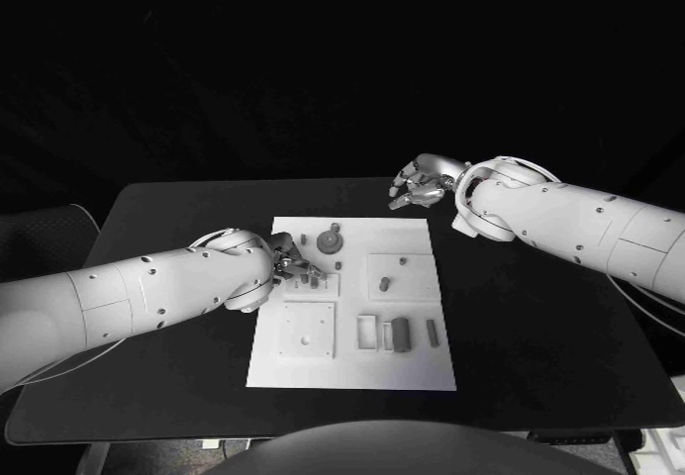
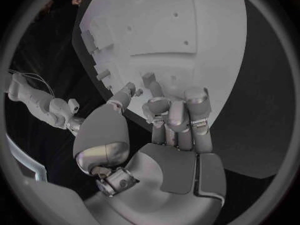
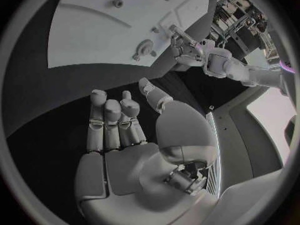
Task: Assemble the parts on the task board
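Black tabletop (image 1: pixel 542 327) fills the middle of the head view, with the white task board (image 1: pixel 407 368) lying at its centre. The left robot hand (image 1: pixel 286 259) sits at the board's left edge, left of centre in the frame, its fingers curled down over a cluster of small parts (image 1: pixel 309 281) standing in a square recess; the left wrist view shows fingertips (image 2: pixel 152 83) close to a small upright piece, but whether anything is pinched I cannot tell. The right robot hand (image 1: pixel 423 182) hovers off the board, above its upper right corner, fingers loosely bent and spread, holding nothing. Other pieces lie untouched: a round disc part (image 1: pixel 330 241) near the top of the board, a peg (image 1: pixel 384 285) in the right-hand recess, and bars (image 1: pixel 400 333) beside the lower open trays. By my reading the step in hand is picking or seating a small part at the left recess. The next move likely calls for a firm pinch, then a straight lift clear of neighbouring pieces.
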